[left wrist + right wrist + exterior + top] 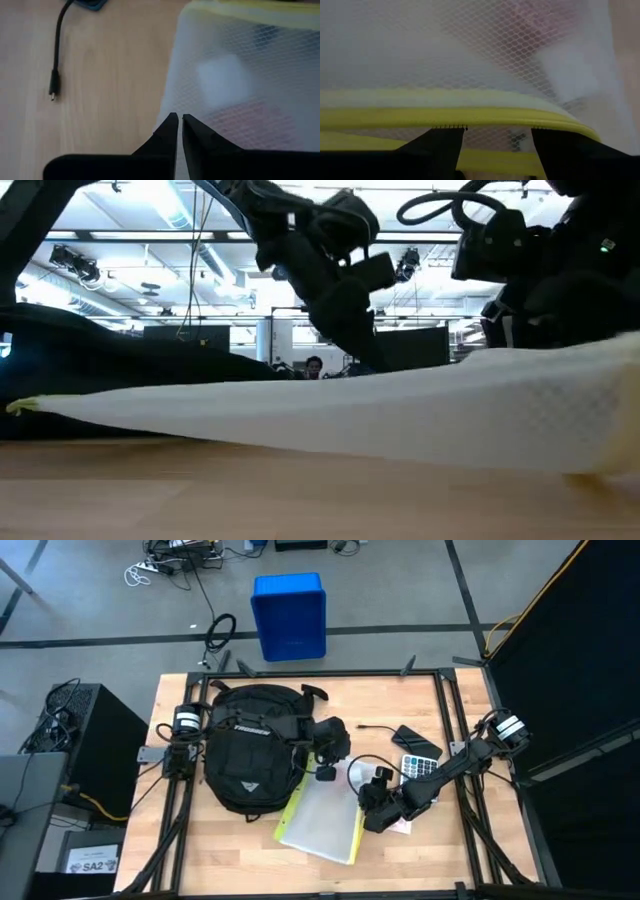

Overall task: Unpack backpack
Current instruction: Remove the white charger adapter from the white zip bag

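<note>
The black backpack (252, 748) lies near the table's (180, 860) left edge. Beside it lies a white mesh pouch (322, 820) with yellow trim. The left gripper (326, 772), fingers together, hovers over the pouch's far end. The right gripper (372, 818), fingers apart, is at the pouch's right edge.

Nearly closed left gripper (179, 125) at mesh pouch (240, 85) edge, cable (57, 45) nearby

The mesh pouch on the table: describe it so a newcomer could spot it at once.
On the wooden table, look just right of the black backpack. The pouch is there between the two grippers, left and right. It alone is translucent white mesh with a yellow zip edge, unlike the dark phone nearby.
</note>
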